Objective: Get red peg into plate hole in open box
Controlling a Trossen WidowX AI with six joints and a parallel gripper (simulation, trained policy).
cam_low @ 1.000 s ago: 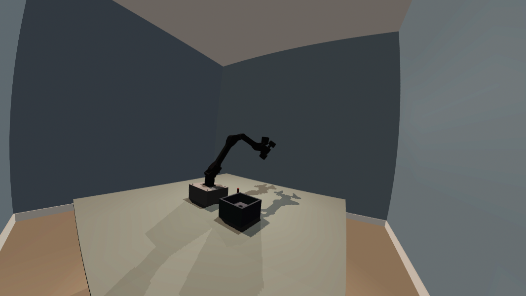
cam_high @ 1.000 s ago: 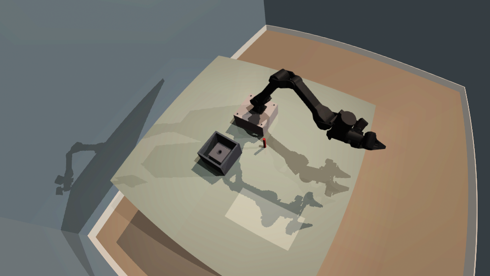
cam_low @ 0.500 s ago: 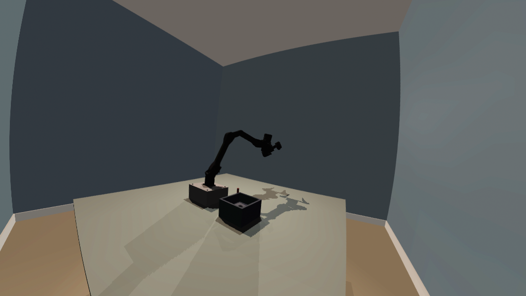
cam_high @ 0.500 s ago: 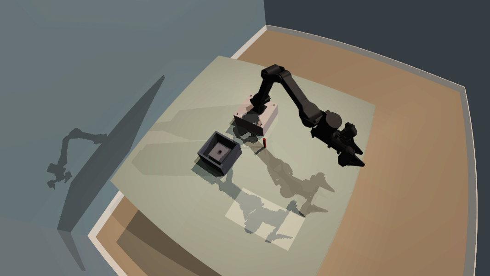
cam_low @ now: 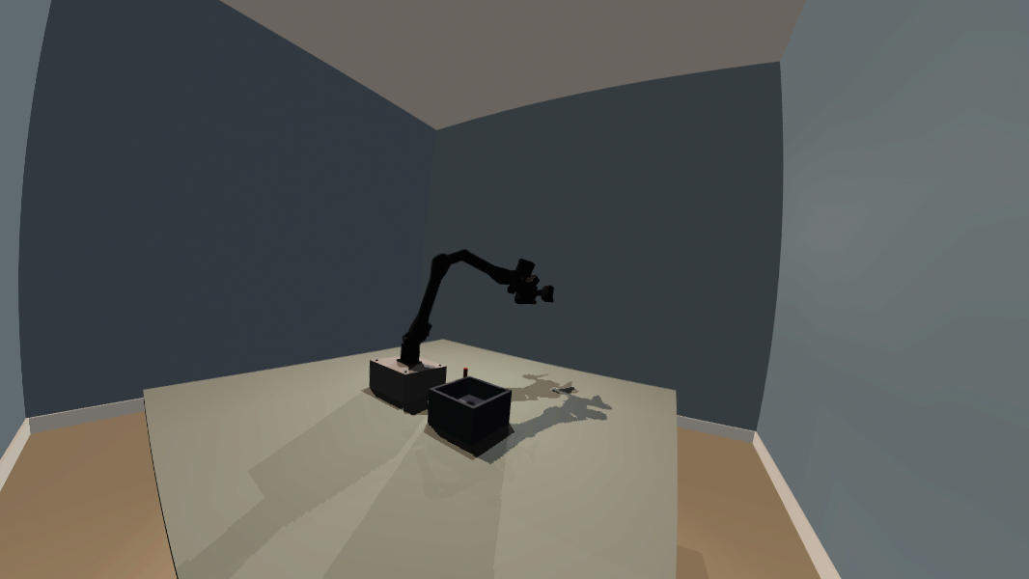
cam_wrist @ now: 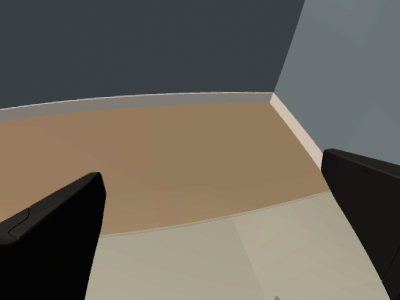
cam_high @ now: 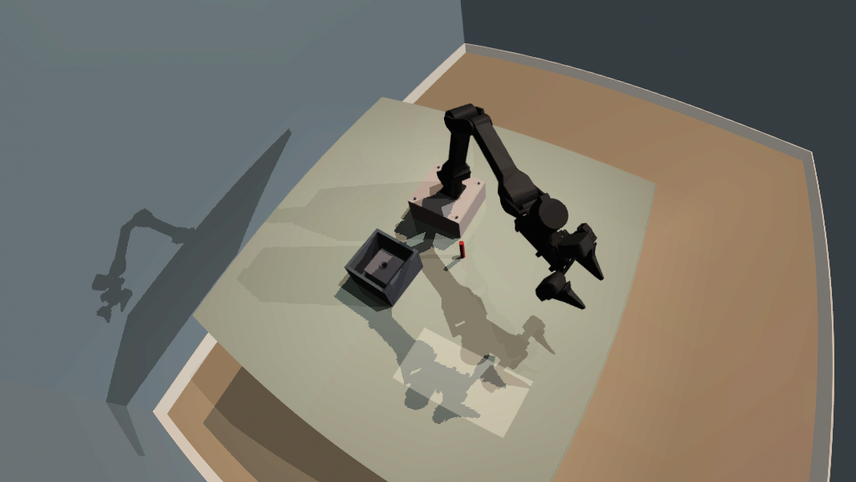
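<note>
"Where was the peg?"

"The small red cylindrical peg (cam_high: 462,249) (cam_low: 465,372) stood upright on the pale olive tabletop (cam_high: 568,179) (cam_low: 575,503) (cam_wrist: 175,265), outside the box. It was near the front of the pinkish block-shaped base (cam_high: 431,216) (cam_low: 388,381)."

"And the box?"

"The dark grey, square, open-topped box (cam_high: 407,281) (cam_low: 467,424) sat beside the peg, apart from it. Its bottom held a lighter grey plate (cam_high: 374,272) with a small round hole (cam_high: 384,264), and nothing stood in that hole. From the exterior, the box hid the peg's lower end."

"Was the gripper clutching anything?"

"No, the black two-fingered gripper (cam_high: 593,293) (cam_low: 538,296) (cam_wrist: 218,172) was spread wide, with nothing between its fingers. The jointed black arm (cam_high: 494,146) (cam_low: 486,263) held it raised above the tabletop, well apart from both peg and box."

"What did the wrist view show?"

"Tabletop, brown floor (cam_wrist: 200,160) and grey-blue walls (cam_wrist: 150,45), framed by the two fingers."

top view | arm (cam_high: 494,146) (cam_low: 431,288): swung inward | jaws: turned, nearer red peg (cam_high: 462,250) (cam_low: 464,372)
</note>
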